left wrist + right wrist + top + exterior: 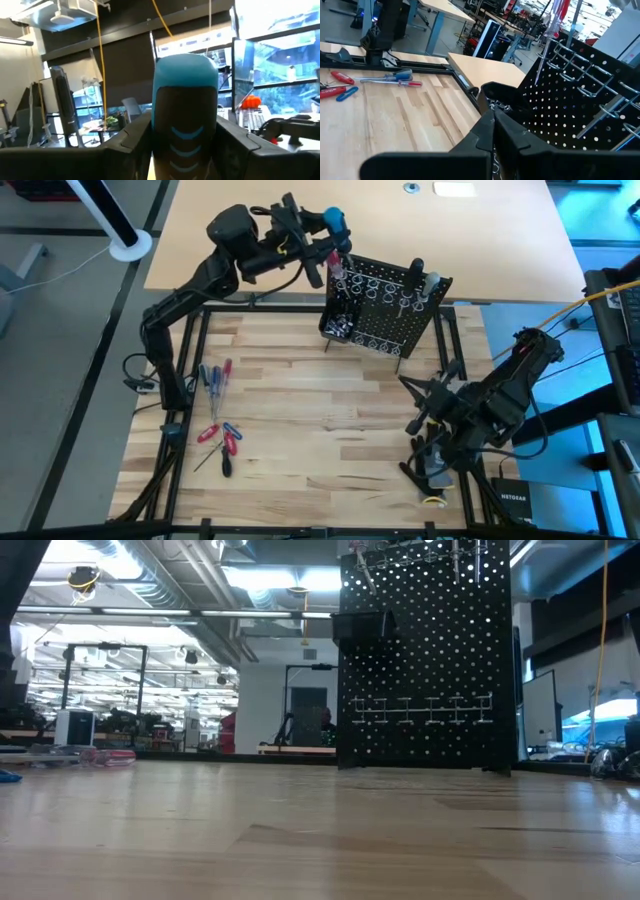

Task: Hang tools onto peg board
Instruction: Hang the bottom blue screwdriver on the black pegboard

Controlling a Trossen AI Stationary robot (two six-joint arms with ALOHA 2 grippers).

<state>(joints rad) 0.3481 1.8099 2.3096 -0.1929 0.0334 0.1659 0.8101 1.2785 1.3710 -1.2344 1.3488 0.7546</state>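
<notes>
The left end effector (pixel 335 225) is pinching a screwdriver with a chunky blue-capped, black-ribbed handle (pixel 185 115) above the peg board (pixel 385 305), a black perforated panel standing at the tabletop's (pixel 330 450) far edge. Red and blue tools (pixel 217 430) are lying near the tabletop's left side, while the right end effector (pixel 415 395) is waiting pressed together near the right edge.

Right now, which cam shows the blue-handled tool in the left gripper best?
Left wrist view: the blue-handled tool stands large in the middle, clamped between the fingers. High view shows only its blue end above the peg board. Right wrist view shows only its shank, and low view doesn't show it.
</notes>
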